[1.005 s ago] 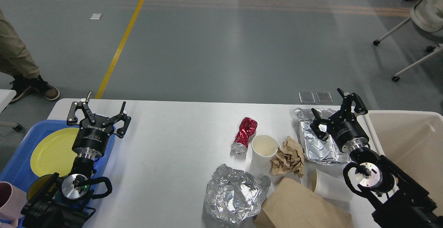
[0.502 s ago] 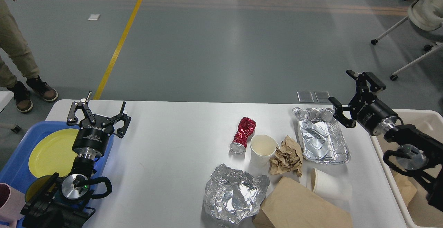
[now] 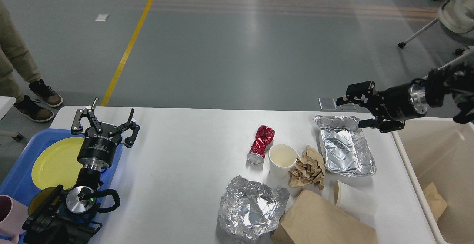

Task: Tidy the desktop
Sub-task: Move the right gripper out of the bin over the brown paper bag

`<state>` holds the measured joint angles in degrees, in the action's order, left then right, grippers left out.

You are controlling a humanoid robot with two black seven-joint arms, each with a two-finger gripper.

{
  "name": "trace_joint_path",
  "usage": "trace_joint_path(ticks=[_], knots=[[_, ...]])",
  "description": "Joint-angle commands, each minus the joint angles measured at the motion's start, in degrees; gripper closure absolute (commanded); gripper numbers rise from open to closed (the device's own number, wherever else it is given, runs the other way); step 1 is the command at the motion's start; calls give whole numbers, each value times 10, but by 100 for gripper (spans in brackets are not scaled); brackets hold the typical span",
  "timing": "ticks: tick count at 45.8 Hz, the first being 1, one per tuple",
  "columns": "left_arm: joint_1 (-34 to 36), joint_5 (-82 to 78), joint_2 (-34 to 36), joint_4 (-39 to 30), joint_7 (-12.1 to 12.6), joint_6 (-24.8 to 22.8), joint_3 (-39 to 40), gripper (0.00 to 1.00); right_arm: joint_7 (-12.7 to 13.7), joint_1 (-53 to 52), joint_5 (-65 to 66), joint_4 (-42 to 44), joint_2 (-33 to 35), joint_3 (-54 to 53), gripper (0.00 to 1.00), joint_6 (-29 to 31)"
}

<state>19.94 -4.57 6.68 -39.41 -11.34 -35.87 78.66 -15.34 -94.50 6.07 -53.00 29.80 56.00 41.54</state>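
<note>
Right gripper [image 3: 357,109] with fingers spread apart, nothing between them, pointing to the left, raised over the far right edge of the desktop [image 3: 177,166], just above the far end of the foil tray [image 3: 344,149]. Right arm [image 3: 426,94] stretched almost level, entering from the right border, passing above the far corner of the beige bin [image 3: 440,162]. A crumpled brown piece [image 3: 434,200] lying inside this bin. Left gripper [image 3: 105,120] also with fingers wide apart and empty, pointing away toward the far edge of the desktop, held over the border between the white surface and the blue tray [image 3: 18,170]. Left arm [image 3: 79,199] rising from the lower left corner, wrist nearly upright. On the blue tray a yellow plate [image 3: 55,160], and a pink cup [image 3: 9,214] at the near left border. Desktop filling the lower middle of the view, white, with rounded far corners, between blue tray on the left and beige bin on the right. On the right half of the white surface: a crushed red can [image 3: 261,144] lying down, a paper cup [image 3: 282,159] standing just beside it, a crumpled brown paper [image 3: 307,168] touching the cup, a second paper cup [image 3: 351,199] lying on its side, a ball of foil [image 3: 251,207] and a brown paper bag [image 3: 322,221] at the near edge.
</note>
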Motion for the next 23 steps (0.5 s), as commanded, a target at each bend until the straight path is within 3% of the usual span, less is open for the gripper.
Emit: trace_joint_path(ticks=[1,4,9,12,15,23], knots=[[0,0,0,0,0,0,0,4,22,-89,-8,-48,-69,95,0,47],[0,0,0,0,0,0,0,4,70,-161,-9,-113,-74,101,0,53],[0,0,0,0,0,0,0,4,171,-257,-11,-204,-72,99,0,47],[0,0,0,0,0,0,0,4,210,-295,-18,-242,-74,96,0,42],[0,0,0,0,0,0,0,4,231,-325,-23,-285,-77,99,0,39],[0,0,0,0,0,0,0,4,233,-443,-46,-429,-62,114,1,28]])
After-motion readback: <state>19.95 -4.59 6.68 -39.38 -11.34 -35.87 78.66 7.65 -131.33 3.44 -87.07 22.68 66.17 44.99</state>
